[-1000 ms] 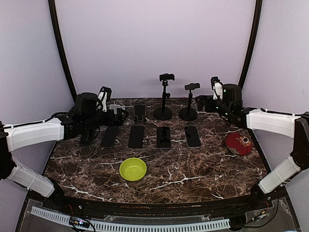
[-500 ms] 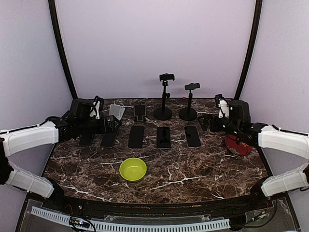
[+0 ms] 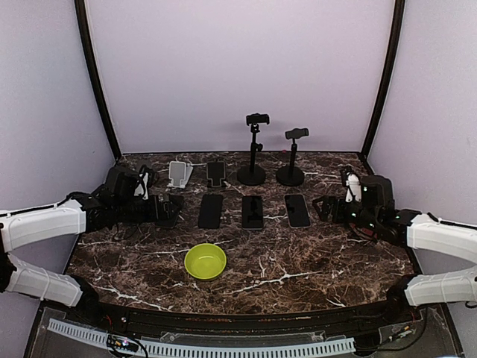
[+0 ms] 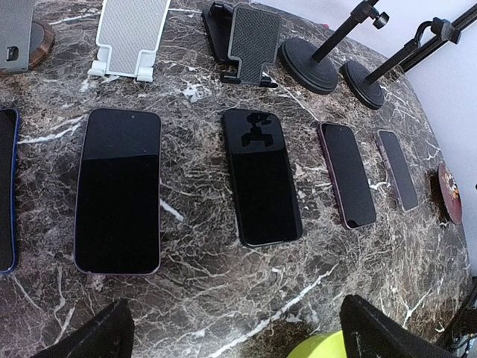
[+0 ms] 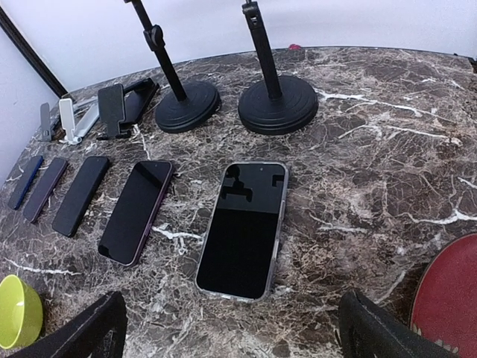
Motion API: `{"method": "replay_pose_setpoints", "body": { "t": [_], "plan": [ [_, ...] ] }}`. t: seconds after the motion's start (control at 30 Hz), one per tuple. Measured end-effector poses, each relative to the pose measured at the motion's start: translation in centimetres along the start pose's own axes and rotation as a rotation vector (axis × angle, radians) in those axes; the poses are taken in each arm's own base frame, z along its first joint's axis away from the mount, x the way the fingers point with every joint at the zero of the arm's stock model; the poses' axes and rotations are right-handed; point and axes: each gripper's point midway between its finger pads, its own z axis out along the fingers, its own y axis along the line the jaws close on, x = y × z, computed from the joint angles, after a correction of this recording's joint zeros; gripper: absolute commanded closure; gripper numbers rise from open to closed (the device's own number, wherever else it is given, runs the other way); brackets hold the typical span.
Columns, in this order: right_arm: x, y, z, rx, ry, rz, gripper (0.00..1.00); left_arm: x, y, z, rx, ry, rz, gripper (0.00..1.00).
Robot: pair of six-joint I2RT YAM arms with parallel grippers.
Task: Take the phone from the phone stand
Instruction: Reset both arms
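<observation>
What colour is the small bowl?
The bowl is yellow-green, clearest in the top external view.

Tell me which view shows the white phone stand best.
Left wrist: the white phone stand is close, empty, its mesh face clear, though its top is cropped. Top external shows it small at the back; right wrist catches only a sideways sliver.

phones (image 4: 118, 190) glossy glass; table (image 4: 201, 298) polished veined marble; stand bases (image 5: 277, 104) matt black.
</observation>
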Motion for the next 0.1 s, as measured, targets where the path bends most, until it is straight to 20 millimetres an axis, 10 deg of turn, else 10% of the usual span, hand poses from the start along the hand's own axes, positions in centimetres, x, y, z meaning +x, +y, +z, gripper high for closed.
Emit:
{"method": "replay_pose_setpoints", "body": {
  "t": [0.1],
  "plan": [
    [0.13, 0.01, 0.03, -0.003, -0.001, 0.003, 0.0, 0.0, 0.0, 0.0, 0.0, 0.0, -0.003, 0.01]
  ]
}}
